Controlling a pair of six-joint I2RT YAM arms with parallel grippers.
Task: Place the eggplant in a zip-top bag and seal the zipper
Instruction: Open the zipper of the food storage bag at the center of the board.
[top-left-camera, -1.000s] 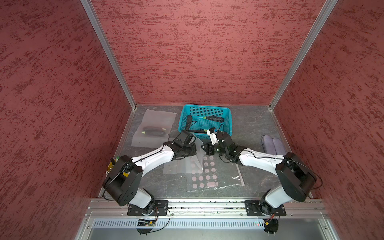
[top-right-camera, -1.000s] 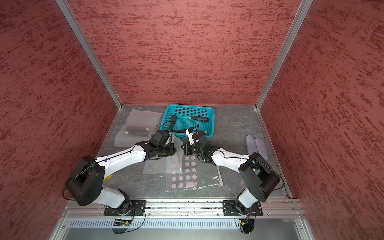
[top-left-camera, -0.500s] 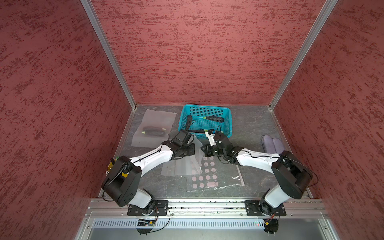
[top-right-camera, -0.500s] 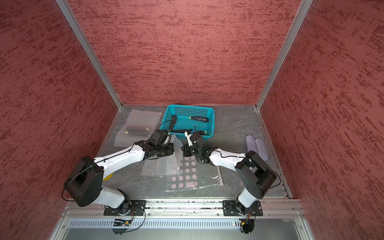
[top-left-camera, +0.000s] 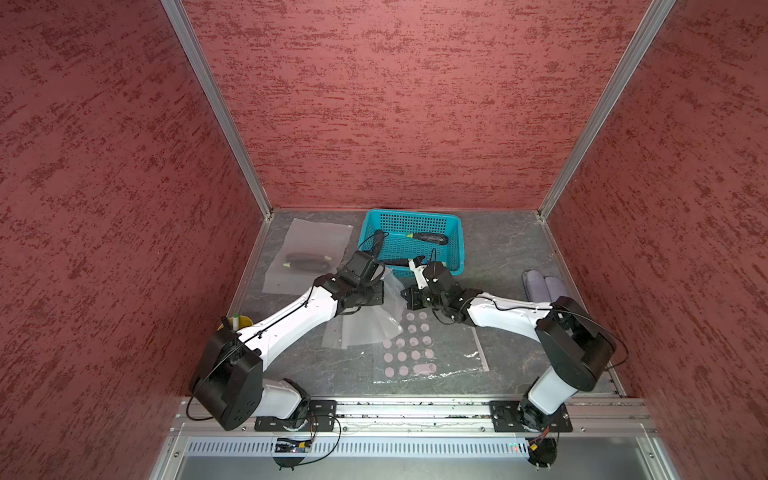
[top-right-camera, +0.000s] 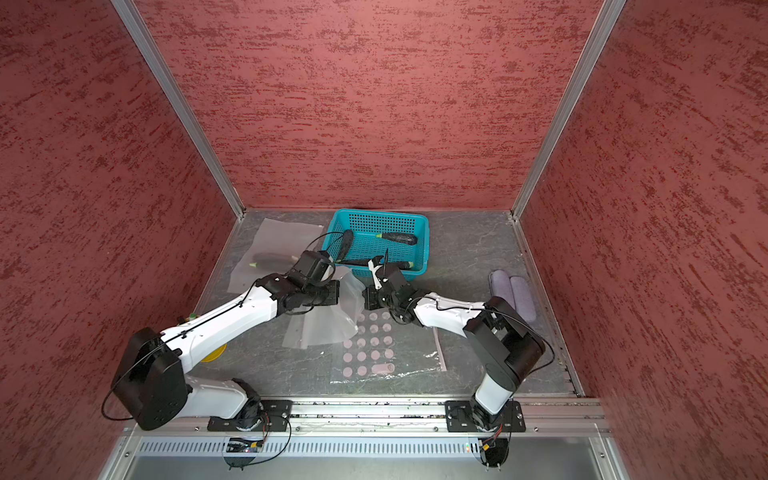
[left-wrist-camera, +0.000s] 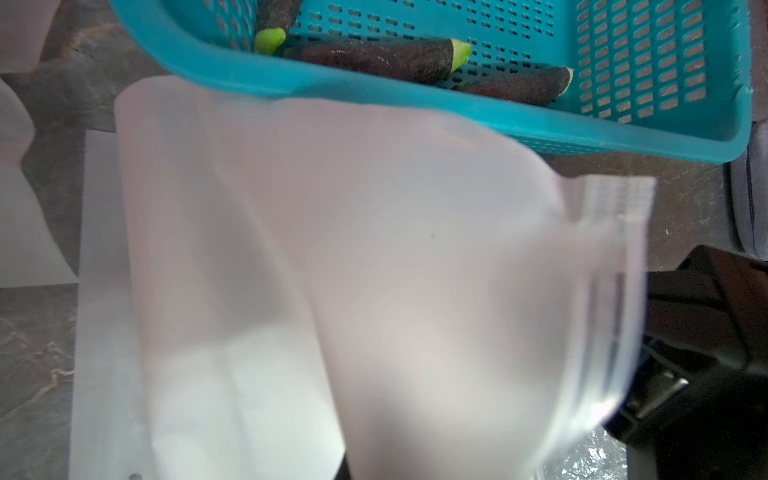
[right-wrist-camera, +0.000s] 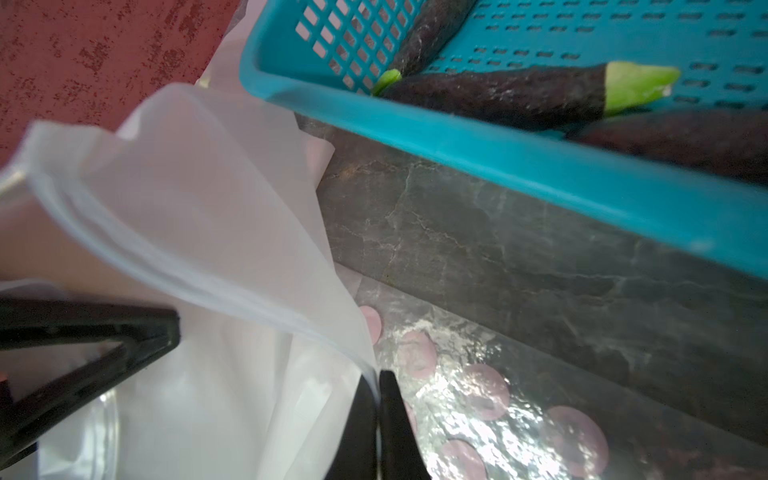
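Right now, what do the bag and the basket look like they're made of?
Zip-top bag: apparently thin, soft plastic film, frosted translucent; it drapes and folds, ridged zipper strip at the edge. Basket: rigid teal plastic, likely moulded, smooth matte rim, slotted walls.

**Both top views:** even, diffuse light, sharp; faint shadows on the grey marbled tabletop (top-left-camera: 498, 266). Glare flecks the clear crinkled plastic sheet with pink discs (top-left-camera: 457, 357) at 5 o'clock (brighter in the right wrist view). **Wrist views:** translucent frosted plastic zip-top bag (left-wrist-camera: 374, 270) blurred, teal perforated plastic basket (right-wrist-camera: 498, 166) soft-edged.
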